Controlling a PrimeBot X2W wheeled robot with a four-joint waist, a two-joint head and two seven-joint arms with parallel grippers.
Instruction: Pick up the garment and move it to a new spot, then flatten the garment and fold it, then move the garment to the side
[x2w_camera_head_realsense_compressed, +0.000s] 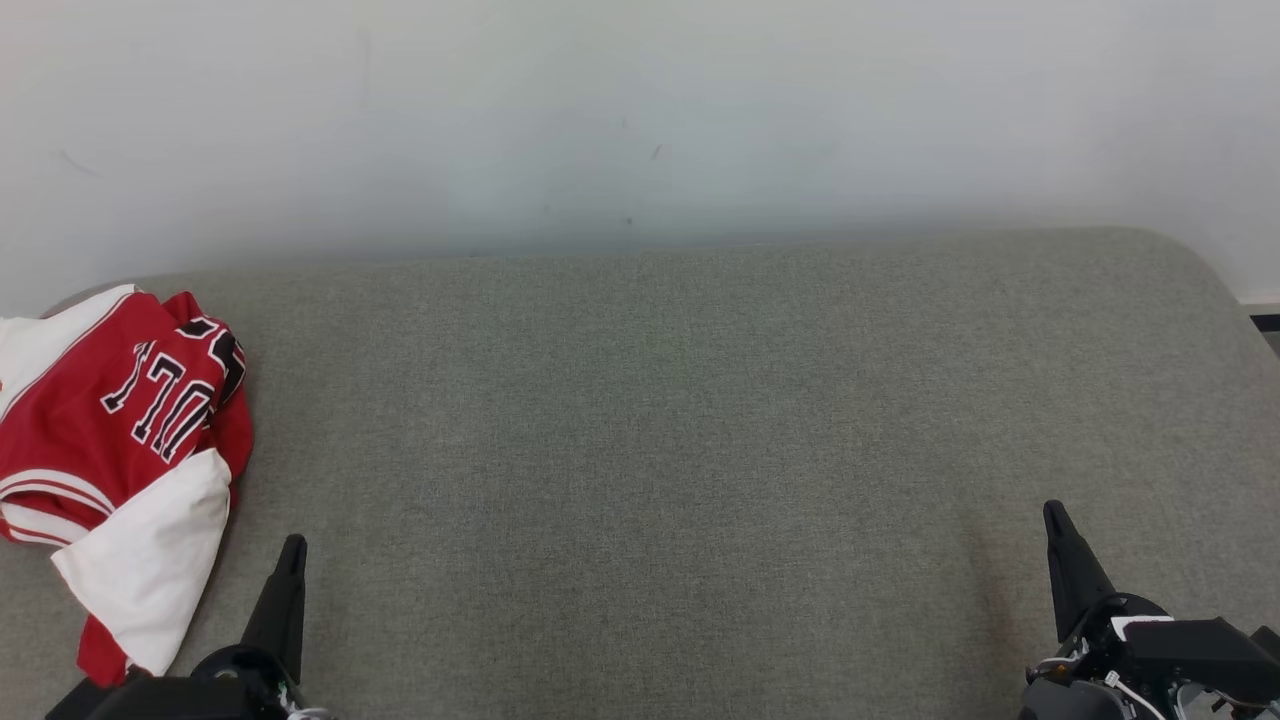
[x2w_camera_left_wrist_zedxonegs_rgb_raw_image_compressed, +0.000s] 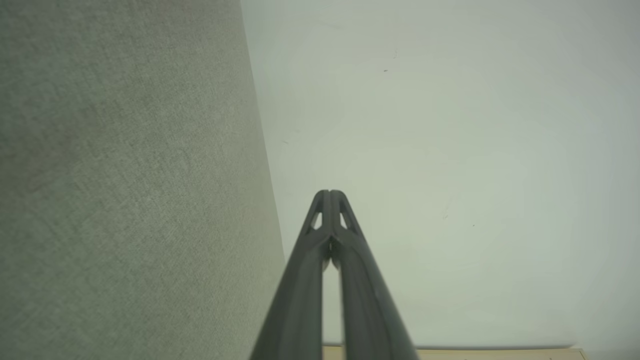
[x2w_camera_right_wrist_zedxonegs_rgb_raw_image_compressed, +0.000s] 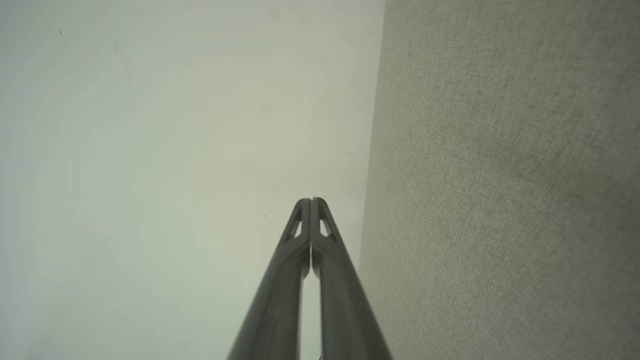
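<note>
Garment (x2w_camera_head_realsense_compressed: 115, 440): a red and white jersey with dark lettering, crumpled at the far left edge of the grey couch (x2w_camera_head_realsense_compressed: 650, 450) (one white sleeve trails toward me).
Left gripper (x2w_camera_head_realsense_compressed: 292, 548): fingers pressed together, holding nothing, just right of the jersey.
Right gripper (x2w_camera_head_realsense_compressed: 1055, 512): closed too, empty, well apart at the couch's right side.
Wall (x2w_camera_head_realsense_compressed: 640, 110): pale, behind.
</note>
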